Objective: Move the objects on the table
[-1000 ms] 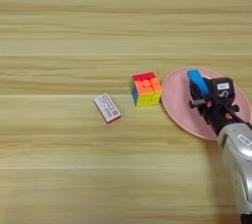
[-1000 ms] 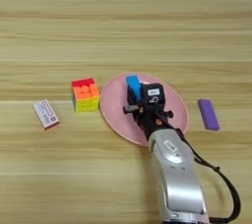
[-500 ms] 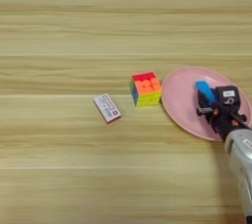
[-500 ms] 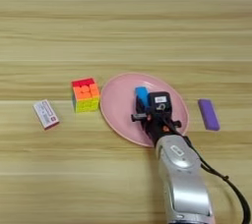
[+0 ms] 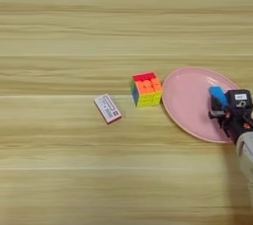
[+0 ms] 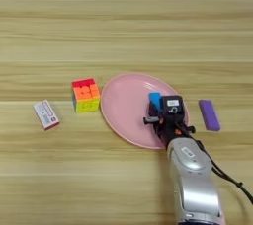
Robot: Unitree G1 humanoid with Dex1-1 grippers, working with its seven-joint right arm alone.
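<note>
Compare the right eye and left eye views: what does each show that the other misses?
Right eye only: a purple block on the table right of the pink plate, plus the full silver forearm. Left eye only: more bare table on the left. Both: the puzzle cube, white-and-red box, and right gripper over the plate at the blue block.

Far half of tabletop (image 6: 126,17): bare wood, open passage across the full width.
Near left: bare wood below the white-and-red box (image 6: 46,114), open.
Centre row: box, puzzle cube (image 6: 86,95) and pink plate (image 6: 123,108) lie in a line; short gap between box and cube, cube just beside the plate's left rim.
Plate's right side: taken up by the pincer (image 6: 160,109) and blue block (image 6: 155,99).
Right: purple block (image 6: 209,114) near the plate's rim, narrow lane between.
Near right: silver forearm (image 6: 193,179) blocks the approach.
</note>
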